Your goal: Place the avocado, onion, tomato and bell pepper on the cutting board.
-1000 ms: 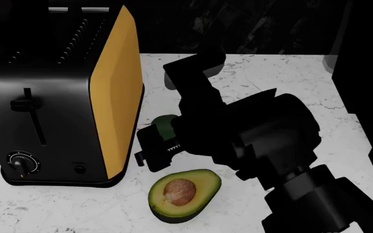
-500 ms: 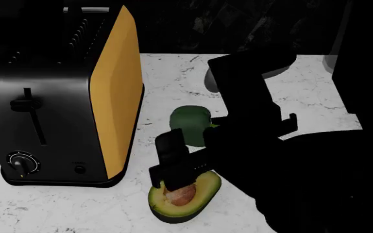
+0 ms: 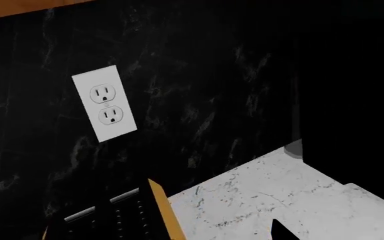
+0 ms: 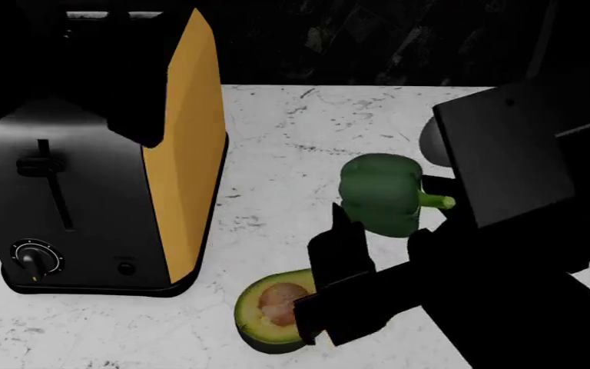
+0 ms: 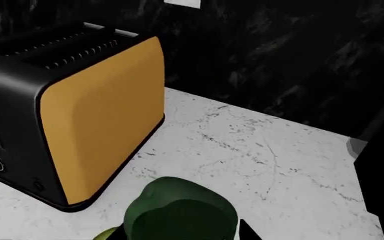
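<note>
Aloft, bell pepper (image 4: 380,193) in right tool (image 4: 382,234)

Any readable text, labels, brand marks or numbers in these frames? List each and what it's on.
No readable text in any view.
Toaster: tick marks around the dial, too small to read as numbers; no brand mark shows.
Wall outlet: plain white plate, no lettering.
Bell pepper, avocado, counter: unmarked.

Green bell pepper (image 4: 380,193) held aloft, stem sideways; halved avocado (image 4: 270,310) lies pit-up on counter
</note>
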`<state>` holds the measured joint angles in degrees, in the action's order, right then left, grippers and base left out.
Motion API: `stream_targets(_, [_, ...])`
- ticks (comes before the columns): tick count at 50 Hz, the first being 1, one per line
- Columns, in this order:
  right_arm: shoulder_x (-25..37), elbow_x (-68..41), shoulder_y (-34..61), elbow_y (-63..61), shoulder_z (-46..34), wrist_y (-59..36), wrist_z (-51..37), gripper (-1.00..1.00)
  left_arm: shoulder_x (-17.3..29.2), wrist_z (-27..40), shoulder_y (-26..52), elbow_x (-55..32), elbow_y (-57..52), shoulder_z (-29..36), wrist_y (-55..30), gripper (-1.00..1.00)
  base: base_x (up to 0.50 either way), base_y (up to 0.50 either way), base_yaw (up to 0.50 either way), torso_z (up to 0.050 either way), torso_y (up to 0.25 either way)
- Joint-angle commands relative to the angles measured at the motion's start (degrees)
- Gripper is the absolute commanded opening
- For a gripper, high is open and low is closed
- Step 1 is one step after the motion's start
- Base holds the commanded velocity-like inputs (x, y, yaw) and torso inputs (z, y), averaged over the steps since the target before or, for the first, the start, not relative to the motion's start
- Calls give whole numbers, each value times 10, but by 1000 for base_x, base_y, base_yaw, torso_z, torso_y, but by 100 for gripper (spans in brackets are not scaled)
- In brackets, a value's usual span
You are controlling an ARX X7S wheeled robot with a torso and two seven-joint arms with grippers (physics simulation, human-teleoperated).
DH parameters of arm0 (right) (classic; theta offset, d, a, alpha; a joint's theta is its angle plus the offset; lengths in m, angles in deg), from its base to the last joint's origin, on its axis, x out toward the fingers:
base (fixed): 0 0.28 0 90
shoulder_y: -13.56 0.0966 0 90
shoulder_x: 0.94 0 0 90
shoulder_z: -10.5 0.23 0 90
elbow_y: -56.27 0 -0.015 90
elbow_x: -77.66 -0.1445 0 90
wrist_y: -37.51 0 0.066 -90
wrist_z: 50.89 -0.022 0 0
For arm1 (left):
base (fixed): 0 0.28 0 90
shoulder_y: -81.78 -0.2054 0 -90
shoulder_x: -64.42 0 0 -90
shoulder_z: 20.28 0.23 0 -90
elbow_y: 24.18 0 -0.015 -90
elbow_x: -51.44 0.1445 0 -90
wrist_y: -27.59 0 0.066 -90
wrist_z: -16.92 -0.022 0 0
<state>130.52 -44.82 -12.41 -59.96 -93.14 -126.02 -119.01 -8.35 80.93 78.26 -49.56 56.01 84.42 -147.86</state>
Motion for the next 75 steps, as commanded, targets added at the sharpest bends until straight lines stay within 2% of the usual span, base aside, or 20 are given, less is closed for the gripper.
stream_targets(1, [42, -57, 19, -28, 13, 26, -40, -100, -7, 78, 105, -215, 82, 80, 24, 100, 0, 0, 0, 0, 0])
stream_targets(7, [66, -82, 33, -39, 14, 42, -56, -100, -20, 49, 139, -217, 119, 107, 5, 100, 0, 0, 0, 0, 0])
stream_targets(11, [85, -95, 31, -49, 18, 51, -63, -100, -31, 45, 179, -294, 157, 148, 28, 100, 0, 0, 0, 0, 0])
stream_targets(16, [101, -106, 35, -55, 22, 59, -69, -100, -40, 43, 204, -303, 175, 171, 29, 100, 0, 0, 0, 0, 0])
stream_targets(20, [112, -105, 32, -59, 33, 62, -68, -100, -48, 25, 204, -275, 200, 180, 14, 100, 0, 0, 0, 0, 0])
stream_targets(23, [111, -99, 26, -62, 34, 61, -65, -100, -50, 27, 208, -320, 217, 205, 33, 100, 0, 0, 0, 0, 0])
stream_targets(31, [130, -114, 53, -57, 26, 64, -71, -100, -65, 22, 204, -347, 219, 234, 46, 100, 0, 0, 0, 0, 0])
stream_targets(40, [179, -163, 102, -60, 7, 74, -98, -100, -83, -7, 193, -306, 229, 233, 36, 100, 0, 0, 0, 0, 0])
stream_targets(50, [228, -224, 179, -52, -32, 74, -130, -100, -84, -28, 175, -278, 230, 235, 37, 100, 0, 0, 0, 0, 0])
stream_targets(64, [255, -273, 269, -36, -93, 66, -165, -100, -71, -63, 105, -233, 219, 239, 38, 100, 0, 0, 0, 0, 0])
stream_targets(75, [258, -289, 315, -29, -123, 67, -177, -100, -78, -127, 51, -158, 225, 231, 39, 100, 0, 0, 0, 0, 0])
